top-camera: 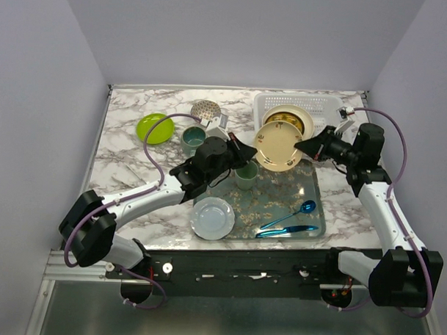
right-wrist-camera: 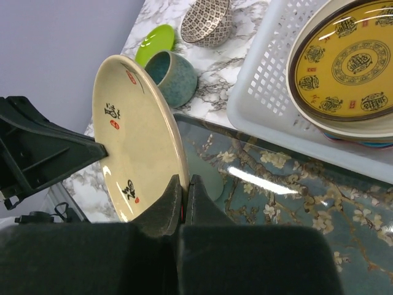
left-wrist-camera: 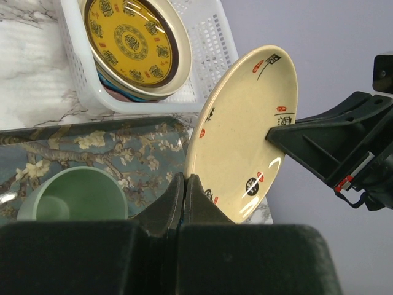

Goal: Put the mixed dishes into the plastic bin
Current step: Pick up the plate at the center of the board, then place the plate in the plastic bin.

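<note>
A cream plate (top-camera: 278,146) with small red and black marks hangs on edge over the tray's far end, in front of the plastic bin (top-camera: 328,106). My left gripper (top-camera: 247,149) is shut on its left rim, and my right gripper (top-camera: 303,144) is shut on the opposite rim. In the left wrist view the plate (left-wrist-camera: 245,135) rises from my shut gripper (left-wrist-camera: 185,178). The right wrist view shows its rim (right-wrist-camera: 135,141) pinched in that gripper (right-wrist-camera: 184,181). An amber-yellow plate (top-camera: 290,122) lies on a stack in the bin. A lime green plate (top-camera: 155,127), a teal mug (top-camera: 193,140) and a speckled bowl (top-camera: 205,109) sit at the back left.
A floral tray (top-camera: 310,196) holds a pale green cup (top-camera: 245,175), a pale blue plate (top-camera: 213,217) and a blue spoon and knife. The marble tabletop (top-camera: 121,164) ends at grey walls on three sides.
</note>
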Motion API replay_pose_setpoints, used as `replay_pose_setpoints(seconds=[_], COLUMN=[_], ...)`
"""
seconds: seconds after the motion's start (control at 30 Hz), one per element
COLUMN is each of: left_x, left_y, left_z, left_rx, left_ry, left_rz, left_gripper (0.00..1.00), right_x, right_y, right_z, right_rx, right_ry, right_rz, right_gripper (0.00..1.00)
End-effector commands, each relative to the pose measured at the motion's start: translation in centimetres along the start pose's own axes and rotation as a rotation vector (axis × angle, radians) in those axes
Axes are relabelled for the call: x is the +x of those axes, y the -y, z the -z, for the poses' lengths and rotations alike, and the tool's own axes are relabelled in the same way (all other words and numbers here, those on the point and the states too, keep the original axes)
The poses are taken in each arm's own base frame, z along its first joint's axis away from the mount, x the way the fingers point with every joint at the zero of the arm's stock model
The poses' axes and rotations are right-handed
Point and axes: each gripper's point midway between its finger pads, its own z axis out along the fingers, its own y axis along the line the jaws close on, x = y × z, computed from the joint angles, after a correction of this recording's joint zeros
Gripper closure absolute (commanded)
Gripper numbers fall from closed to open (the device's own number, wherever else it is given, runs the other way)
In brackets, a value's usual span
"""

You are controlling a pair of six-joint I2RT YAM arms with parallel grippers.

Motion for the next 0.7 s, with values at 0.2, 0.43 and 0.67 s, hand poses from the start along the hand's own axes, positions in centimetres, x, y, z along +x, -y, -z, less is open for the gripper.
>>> replay_pose_setpoints(seconds=[0.2, 0.43, 0.67], left_x=[-1.1, -3.3, -7.6], left_y=[2.7, 0.1, -2.4], left_z=[1.7, 4.2, 8.1], left_rx=[0.151, 0.119, 0.029], left_ry=[-0.004, -0.032, 0.014], left_rz=[-0.139, -0.234, -0.332], left_gripper=[0.23, 0.06, 0.01], right_x=[-0.8, -0.9, -1.3], right_y=[-1.4, -1.4, -1.2], right_z=[0.2, 0.3, 0.7], right_rx=[-0.052, -0.064, -0.071], right_ry=[0.002, -0.002, 0.003], right_rz=[0.027, 0.033, 0.046], right_gripper=[1.0, 1.0, 1.0])
